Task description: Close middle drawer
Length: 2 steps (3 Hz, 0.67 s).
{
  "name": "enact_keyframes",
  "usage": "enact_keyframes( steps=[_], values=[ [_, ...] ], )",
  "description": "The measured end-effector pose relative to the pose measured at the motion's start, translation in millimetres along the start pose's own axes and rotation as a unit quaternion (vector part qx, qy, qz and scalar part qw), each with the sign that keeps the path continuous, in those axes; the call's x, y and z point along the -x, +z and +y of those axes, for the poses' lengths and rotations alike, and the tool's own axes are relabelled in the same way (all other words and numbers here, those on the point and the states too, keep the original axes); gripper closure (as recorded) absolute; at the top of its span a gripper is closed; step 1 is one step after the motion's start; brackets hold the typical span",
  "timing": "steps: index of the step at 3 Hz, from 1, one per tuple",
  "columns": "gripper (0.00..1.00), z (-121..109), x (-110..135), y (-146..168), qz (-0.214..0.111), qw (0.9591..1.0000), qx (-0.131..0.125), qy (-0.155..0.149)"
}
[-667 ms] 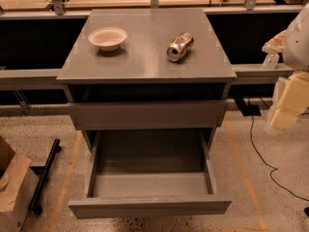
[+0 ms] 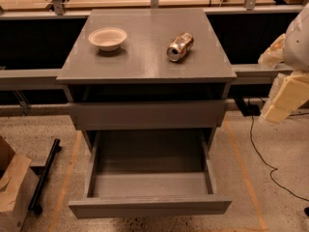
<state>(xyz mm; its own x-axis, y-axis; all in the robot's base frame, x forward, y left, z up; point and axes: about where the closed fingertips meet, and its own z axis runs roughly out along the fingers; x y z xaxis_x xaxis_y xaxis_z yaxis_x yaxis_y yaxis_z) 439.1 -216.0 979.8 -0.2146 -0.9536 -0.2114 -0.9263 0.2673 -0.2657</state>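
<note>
The grey cabinet [image 2: 145, 62] stands in the middle of the camera view. Its top front [image 2: 147, 114] sits a little out from the body. Below it the middle drawer [image 2: 149, 206] is pulled far out toward me, and its wide shallow tray [image 2: 149, 182] is empty. The lowest front is hidden under it. My gripper [image 2: 286, 96], cream-coloured, hangs at the right edge of the view. It is to the right of the cabinet at about the height of the top front, and it touches nothing.
A white bowl [image 2: 108, 38] and a crushed can [image 2: 179, 46] on its side lie on the cabinet top. A cardboard box [image 2: 12, 192] and a black bar [image 2: 44, 175] are on the floor at left. A black cable [image 2: 260, 153] runs across the floor at right.
</note>
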Motion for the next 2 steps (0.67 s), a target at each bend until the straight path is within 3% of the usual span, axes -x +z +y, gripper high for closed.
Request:
enact_keyframes(
  steps=[2],
  values=[
    [0.70,-4,-17,49,-0.024,0.9968,0.037,-0.066]
  ],
)
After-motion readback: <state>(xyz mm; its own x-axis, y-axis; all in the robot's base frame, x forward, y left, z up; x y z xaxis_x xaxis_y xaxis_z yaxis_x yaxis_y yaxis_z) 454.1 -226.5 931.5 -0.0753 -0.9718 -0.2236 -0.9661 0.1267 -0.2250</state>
